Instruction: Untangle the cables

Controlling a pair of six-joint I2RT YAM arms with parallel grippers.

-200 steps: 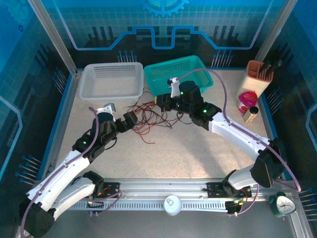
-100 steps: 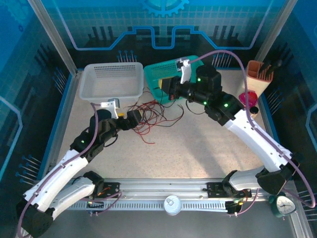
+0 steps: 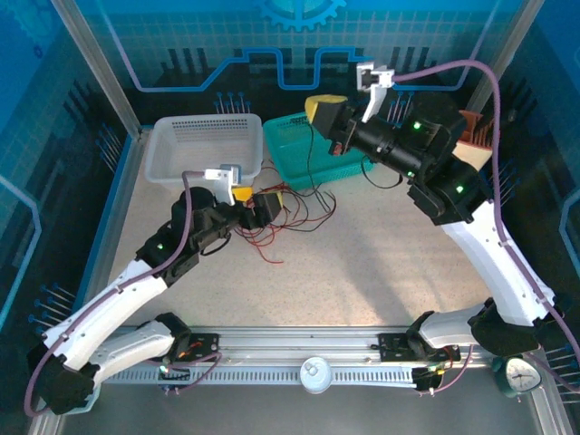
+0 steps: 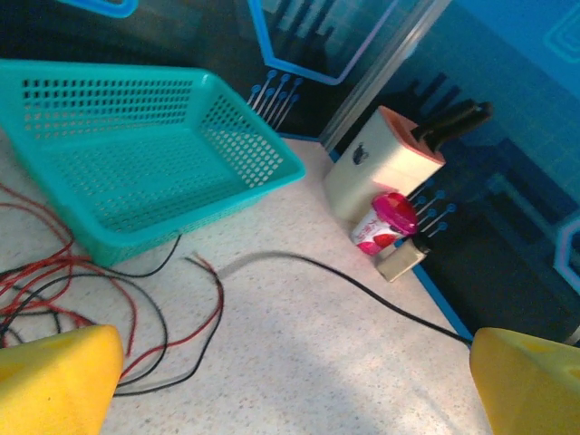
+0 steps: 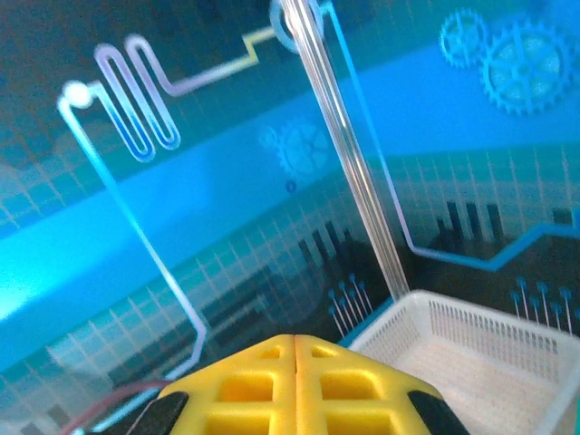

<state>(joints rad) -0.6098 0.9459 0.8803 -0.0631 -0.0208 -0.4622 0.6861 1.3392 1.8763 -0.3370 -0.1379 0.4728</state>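
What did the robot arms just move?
The right gripper, shut on a thin cable, rose from the tangle and swung back above the teal basket, pulling the cable up. The open left gripper slid a little right over the tangle. The white basket stayed put.

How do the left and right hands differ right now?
The left hand is open; the right hand is shut, a cable hanging from it. The left hand is lower, well above the cables; the right hand is raised above the teal basket. Both have yellow fingers.

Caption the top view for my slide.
Shut right gripper holds one thin cable above the red and black tangle; open left gripper beside it.
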